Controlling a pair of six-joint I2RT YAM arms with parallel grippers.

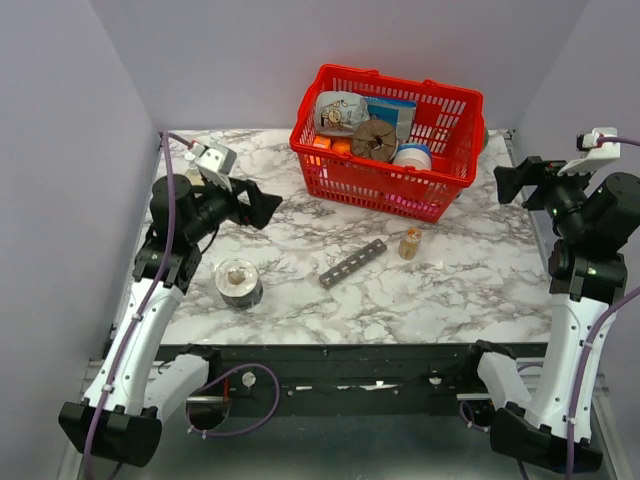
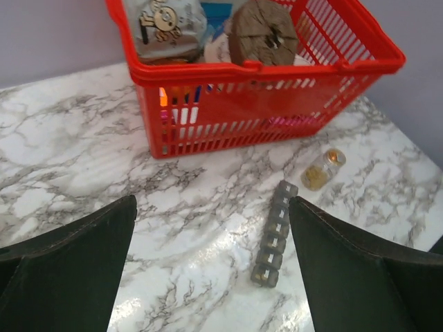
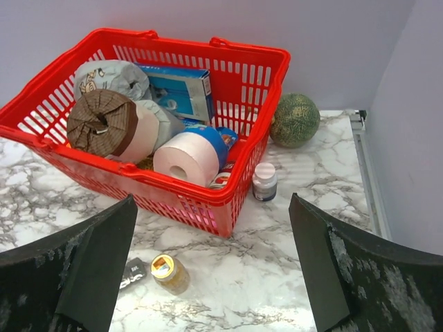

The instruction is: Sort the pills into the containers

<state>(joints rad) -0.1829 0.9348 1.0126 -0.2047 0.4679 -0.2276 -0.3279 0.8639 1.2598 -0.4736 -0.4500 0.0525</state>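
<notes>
The pills show as a tan mass inside a small clear bottle point(image 1: 409, 243) standing on the marble table in front of the basket; it also shows in the left wrist view point(image 2: 322, 170) and right wrist view point(image 3: 169, 273). The containers are a narrow dark grey pill organiser point(image 1: 352, 264) lying diagonally left of the bottle; its row of lidded compartments shows in the left wrist view point(image 2: 274, 235), and its end in the right wrist view point(image 3: 131, 272). My left gripper point(image 1: 266, 208) is open and empty, raised at the left. My right gripper point(image 1: 507, 183) is open and empty, raised at the right.
A red mesh basket point(image 1: 445, 178) full of goods stands at the back centre. A round tin point(image 1: 239, 283) sits near the left arm. A white-capped bottle point(image 3: 264, 181) and a green melon point(image 3: 295, 120) stand right of the basket. Walls close in left and right.
</notes>
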